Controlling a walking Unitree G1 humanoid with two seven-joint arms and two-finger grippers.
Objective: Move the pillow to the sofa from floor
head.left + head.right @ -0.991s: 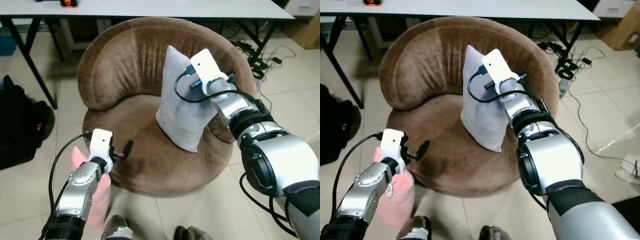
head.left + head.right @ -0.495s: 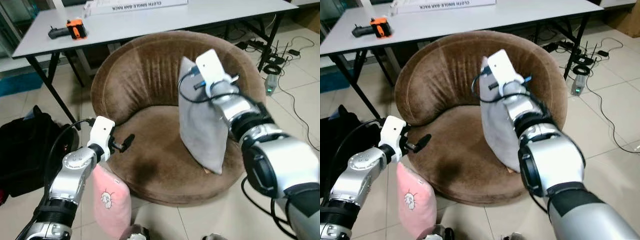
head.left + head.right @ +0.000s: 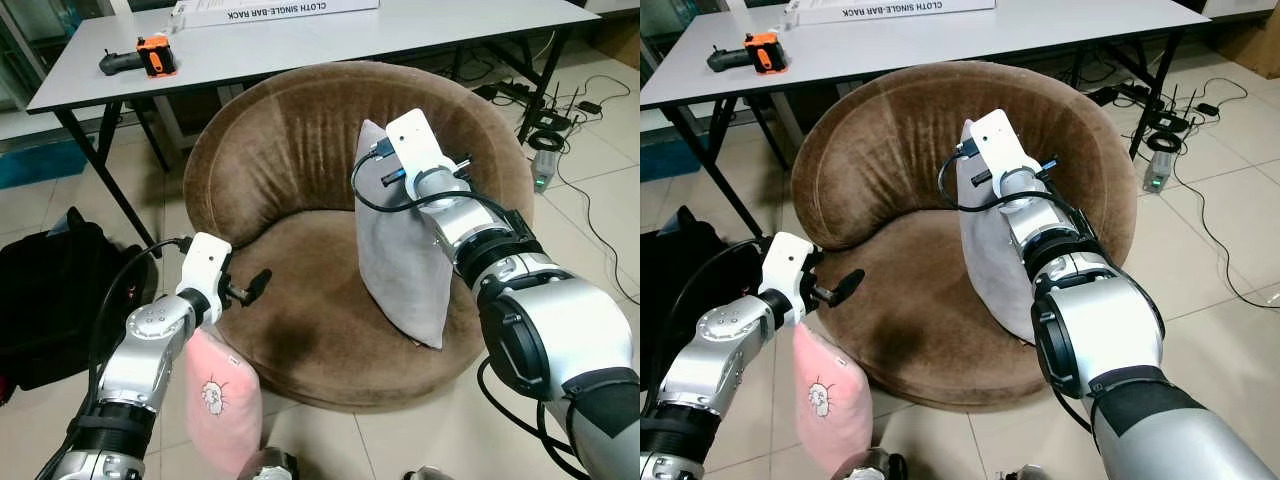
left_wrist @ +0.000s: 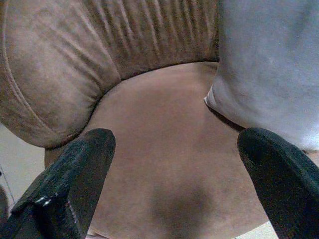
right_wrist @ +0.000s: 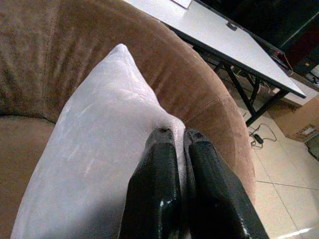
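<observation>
Grey pillow (image 3: 400,240) now lower on sofa (image 3: 290,150), right fingers (image 5: 167,199) pinching it; left fingers (image 4: 75,184) spread.

The right gripper (image 5: 174,137) reaches forward, fingers pinched together on fabric; the left gripper (image 4: 174,174) hovers low, fingers spread wide.

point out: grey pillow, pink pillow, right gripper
grey pillow (image 3: 400,260), left eye view, middle of its front face.
pink pillow (image 3: 830,398), right eye view, its printed face.
right gripper (image 5: 175,135), right wrist view, between the fingertips pinching the grey pillow.
</observation>
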